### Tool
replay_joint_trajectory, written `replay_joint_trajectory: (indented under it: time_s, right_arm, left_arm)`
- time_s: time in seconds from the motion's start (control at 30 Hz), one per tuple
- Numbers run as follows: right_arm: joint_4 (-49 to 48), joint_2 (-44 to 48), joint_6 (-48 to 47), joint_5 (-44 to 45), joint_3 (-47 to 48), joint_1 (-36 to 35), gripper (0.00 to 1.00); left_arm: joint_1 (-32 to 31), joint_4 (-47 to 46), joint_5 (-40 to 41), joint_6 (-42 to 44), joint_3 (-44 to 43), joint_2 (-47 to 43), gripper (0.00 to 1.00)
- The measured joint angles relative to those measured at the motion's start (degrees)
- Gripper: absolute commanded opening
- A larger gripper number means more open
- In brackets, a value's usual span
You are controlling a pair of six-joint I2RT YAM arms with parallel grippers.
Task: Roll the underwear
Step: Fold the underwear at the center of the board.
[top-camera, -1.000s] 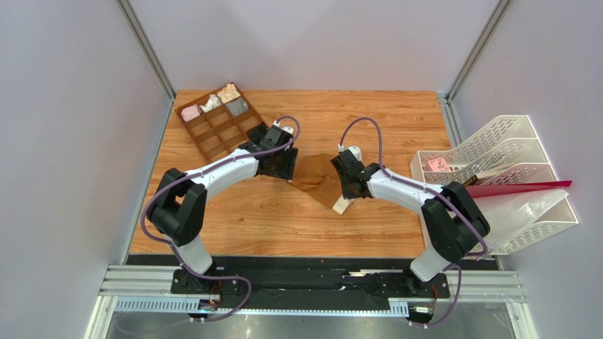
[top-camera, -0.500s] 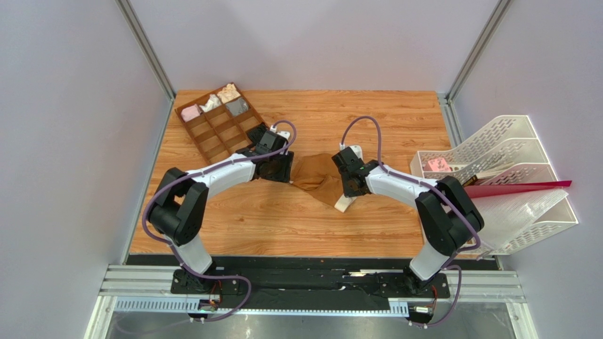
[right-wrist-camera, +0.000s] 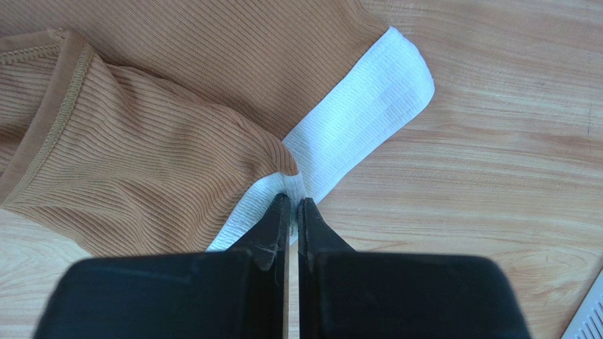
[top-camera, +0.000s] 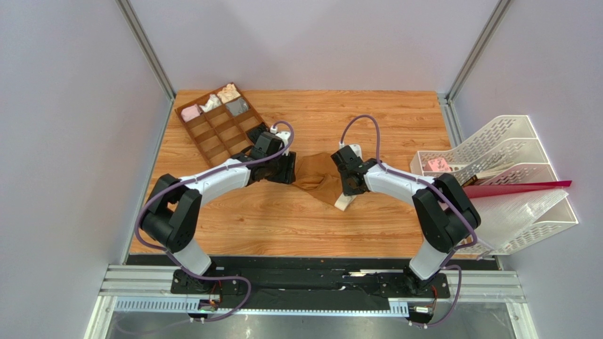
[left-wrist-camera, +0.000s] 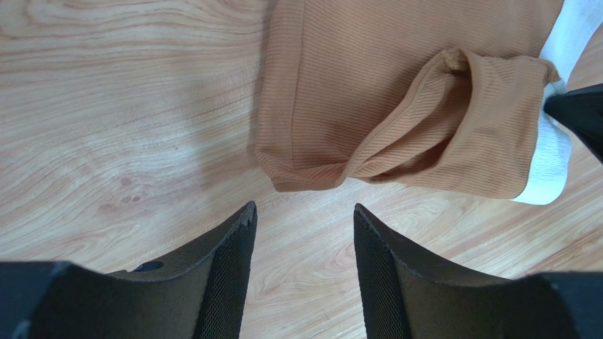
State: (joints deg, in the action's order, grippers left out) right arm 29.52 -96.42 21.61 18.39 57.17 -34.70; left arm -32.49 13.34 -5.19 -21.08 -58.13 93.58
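The brown underwear (top-camera: 316, 176) with a cream-white band (top-camera: 343, 203) lies partly folded at the table's middle. In the left wrist view the underwear (left-wrist-camera: 396, 113) lies just beyond my left gripper (left-wrist-camera: 304, 212), which is open and empty over bare wood. My left gripper (top-camera: 285, 169) sits at the garment's left edge in the top view. My right gripper (right-wrist-camera: 293, 201) is shut on the white band (right-wrist-camera: 354, 127) where the brown fabric (right-wrist-camera: 141, 155) folds over it. It sits at the garment's right side in the top view (top-camera: 346, 185).
A brown divided organizer (top-camera: 220, 123) holding small pink, white, cream and grey bundles stands at the back left, close behind the left arm. White mesh trays (top-camera: 495, 176) with a red folder (top-camera: 517, 189) stand at the right edge.
Both grippers have shifted slightly. The left gripper has drawn closer to the garment's left edge. The underwear has barely moved.
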Motion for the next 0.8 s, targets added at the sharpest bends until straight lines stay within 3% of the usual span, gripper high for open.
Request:
replay_joint_trajectory:
  time_s: [0.4,0.5,0.53,0.63,0.8]
  right_arm:
    - [0.0,-0.3,0.0,0.0,0.2,0.0,0.00]
    - [-0.1,-0.3,0.0,-0.1,0.2,0.1,0.00]
    - [-0.1,-0.3,0.0,-0.1,0.2,0.1,0.00]
    - [-0.1,-0.3,0.0,-0.3,0.2,0.1,0.00]
    - [0.4,0.3,0.0,-1.0,0.2,0.1,0.00]
  left_arm:
    - [0.0,-0.8,-0.3,1.1,-1.0,4.3,0.53]
    - [0.0,-1.6,-0.3,1.1,-1.6,5.0,0.34]
    - [0.0,-2.2,-0.3,1.4,-1.7,5.2,0.19]
    - [0.0,-3.2,-0.6,2.1,-2.2,6.2,0.00]
    - [0.0,-4.0,-0.9,2.2,-2.6,7.0,0.00]
